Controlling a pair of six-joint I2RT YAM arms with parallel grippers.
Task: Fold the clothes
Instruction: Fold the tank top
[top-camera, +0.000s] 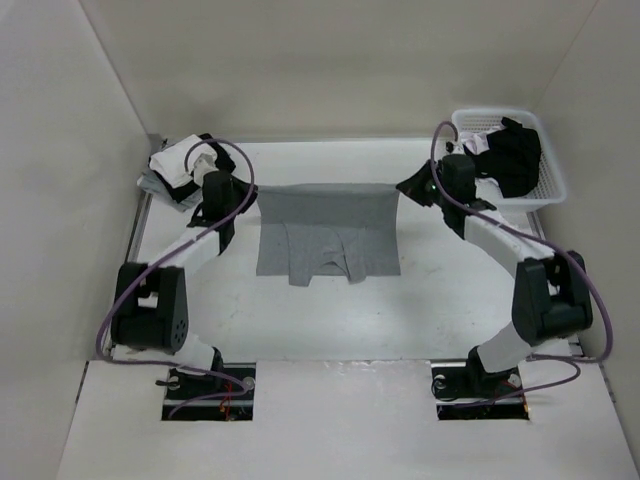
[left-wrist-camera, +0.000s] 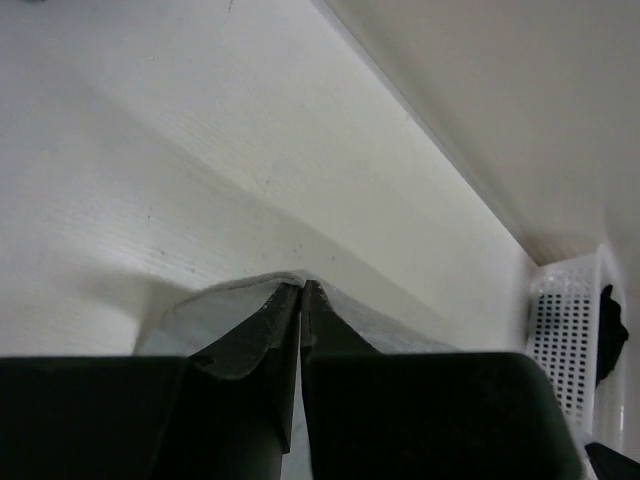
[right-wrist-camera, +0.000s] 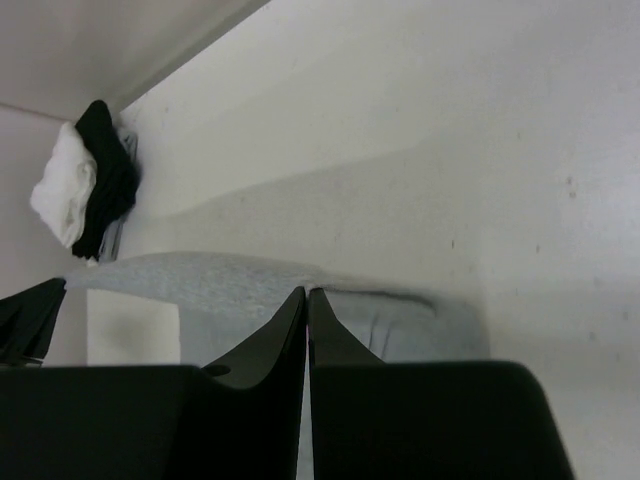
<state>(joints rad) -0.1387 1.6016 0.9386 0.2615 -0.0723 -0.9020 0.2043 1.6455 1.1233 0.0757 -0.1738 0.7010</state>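
Top external: our left gripper (top-camera: 254, 192) and right gripper (top-camera: 401, 187) each pinch a corner of the grey tank top (top-camera: 325, 235). We hold it taut.

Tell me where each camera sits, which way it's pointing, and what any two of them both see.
Top external: above and behind the robot, looking down at the grey tank top; left gripper and right gripper both show.
Left wrist: on the left arm, facing right toward the white basket; its shut fingers pinch the tank top.
Right wrist: on the right arm, facing left toward the white-and-black pile; its shut fingers pinch it too.
Shared: top external and left wrist both see the basket.
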